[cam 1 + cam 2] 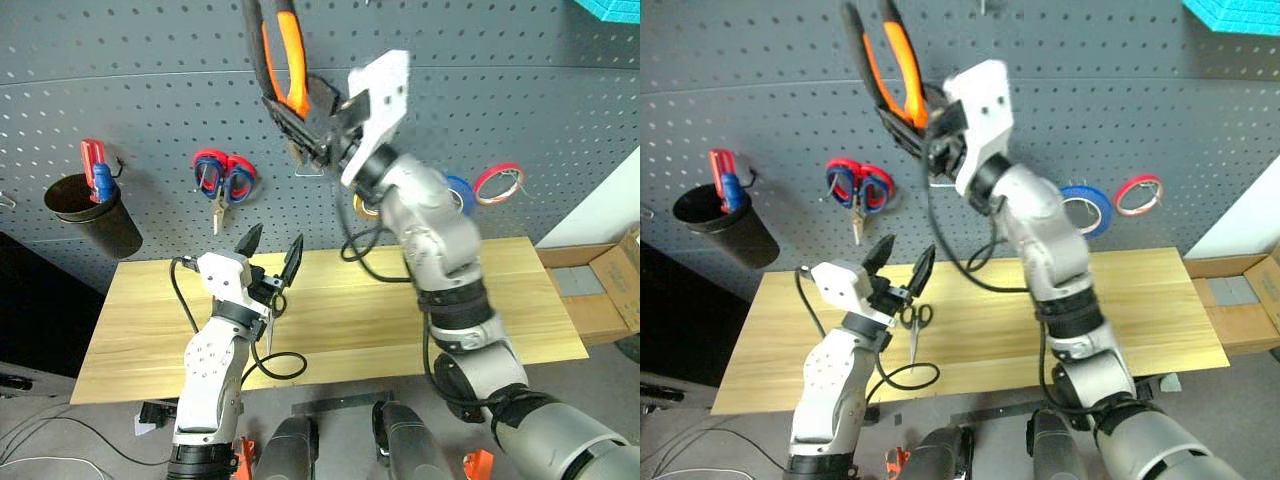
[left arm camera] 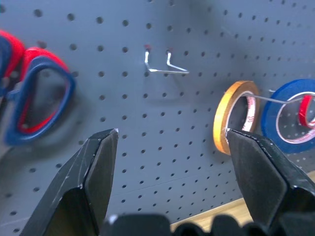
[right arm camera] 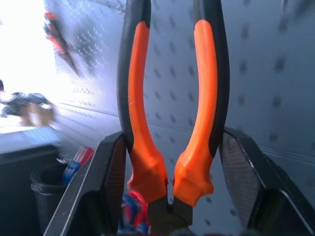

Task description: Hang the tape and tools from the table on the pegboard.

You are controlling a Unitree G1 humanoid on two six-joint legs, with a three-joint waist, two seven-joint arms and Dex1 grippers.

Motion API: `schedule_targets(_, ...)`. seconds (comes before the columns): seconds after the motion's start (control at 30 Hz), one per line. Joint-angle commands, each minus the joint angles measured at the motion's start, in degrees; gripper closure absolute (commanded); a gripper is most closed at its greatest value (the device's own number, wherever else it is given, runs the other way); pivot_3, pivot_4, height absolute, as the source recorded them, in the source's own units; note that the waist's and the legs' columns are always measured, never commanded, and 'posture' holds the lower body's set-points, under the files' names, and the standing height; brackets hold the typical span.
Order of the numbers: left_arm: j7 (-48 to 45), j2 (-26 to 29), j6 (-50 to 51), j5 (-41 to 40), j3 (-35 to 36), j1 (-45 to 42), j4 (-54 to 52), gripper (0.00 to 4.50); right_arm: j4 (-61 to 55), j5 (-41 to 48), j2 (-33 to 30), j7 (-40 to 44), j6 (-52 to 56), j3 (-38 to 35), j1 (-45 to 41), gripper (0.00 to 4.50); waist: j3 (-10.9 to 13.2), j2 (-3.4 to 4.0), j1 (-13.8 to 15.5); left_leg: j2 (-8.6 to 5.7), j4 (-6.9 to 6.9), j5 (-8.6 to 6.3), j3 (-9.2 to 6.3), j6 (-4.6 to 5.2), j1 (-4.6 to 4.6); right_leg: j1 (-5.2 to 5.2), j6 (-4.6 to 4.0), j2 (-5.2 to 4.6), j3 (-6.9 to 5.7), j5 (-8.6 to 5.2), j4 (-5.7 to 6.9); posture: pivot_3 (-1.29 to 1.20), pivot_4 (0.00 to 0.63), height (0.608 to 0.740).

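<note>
pliers (image 1: pixel 890 75): 1 | black scissors (image 1: pixel 916 322): 1 | red-blue scissors (image 1: pixel 860 190): 1 | tape rolls: 3 – yellow (image 2: pixel 235 113), blue (image 1: pixel 1087 208), red (image 1: pixel 1138 194) | black cup (image 1: pixel 92 212): 1

The pegboard (image 1: pixel 150 110) is matt dark grey, set with small holes; a thin bright metal hook (image 2: pixel 165 66) sticks out of it. Below the pegboard, the worktop (image 1: pixel 540 300) is smooth pale wood with visible grain. The pliers (image 3: pixel 172 113) have glossy orange-and-black plastic handles. The right tool (image 3: pixel 172 196) has matt black fingers.
</note>
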Motion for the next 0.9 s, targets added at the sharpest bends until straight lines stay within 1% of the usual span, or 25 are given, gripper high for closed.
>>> schedule_targets(0.03, 0.6, -0.1, -1.7, 0.7, -0.7, 0.8, -2.2, 0.75, 5.2, -3.4, 1.7, -3.5, -9.8, -0.9, -3.4, 2.2, 0.0, 0.0, 0.4, 0.01, -0.01, 0.0, 0.0, 0.0, -0.03, -0.04, 0.0, 0.0, -0.01, 0.0, 0.0, -0.02, 0.181, 0.74)
schedule_targets(0.23, 0.9, 0.7, -1.1, 1.0, -0.8, 2.2, -3.6, 0.75, 13.8, -5.8, 2.9, -5.3, -17.7, -1.5, -3.9, 2.2, 0.0, 0.0, 0.5, 0.05, -0.04, 0.0, 0.01, 0.01, -0.05, -0.12, -0.01, 0.04, 0.0, 0.0, 0.06, 0.0, 0.181, 0.74)
schedule_targets(0.47, 1.4, 1.2, -0.1, 0.9, -1.0, 2.7, -5.0, 0.75, 20.8, -8.0, 3.9, -7.5, -23.9, -1.6, -4.7, 2.2, 0.0, 0.01, 0.5, 0.06, -0.03, -0.02, 0.02, 0.05, -0.02, -0.12, -0.07, 0.06, 0.0, 0.03, 0.12, 0.01, 0.184, 0.74)
schedule_targets(0.6, 2.0, 1.0, 0.3, 1.0, -0.9, 2.9, -5.4, 0.75, 25.5, -10.6, 4.2, -11.5, -27.8, -1.6, -5.5, 2.2, 0.0, 0.01, 0.5, 0.06, -0.03, 0.0, 0.02, 0.02, -0.03, -0.13, -0.07, 0.07, 0.0, 0.03, 0.12, 0.02, 0.186, 0.74)
schedule_targets(0.8, 2.4, 1.3, 0.0, 1.3, -0.8, 2.4, -5.0, 0.75, 29.7, -12.6, 4.8, -13.5, -31.3, -1.5, -6.0, 2.2, 0.0, 0.01, 0.5, 0.05, -0.02, 0.0, 0.02, 0.04, 0.0, -0.11, -0.1, 0.07, 0.01, 0.05, 0.15, 0.02, 0.184, 0.74)
schedule_targets(0.9, 2.6, 1.2, 0.1, 1.3, -1.0, 2.5, -5.0, 0.75, 30.7, -13.1, 4.7, -12.9, -31.0, -0.9, -5.8, 2.2, 0.0, 0.01, 0.5, 0.05, -0.01, 0.0, 0.03, 0.04, 0.01, -0.1, -0.1, 0.08, 0.01, 0.06, 0.16, 0.01, 0.186, 0.74)
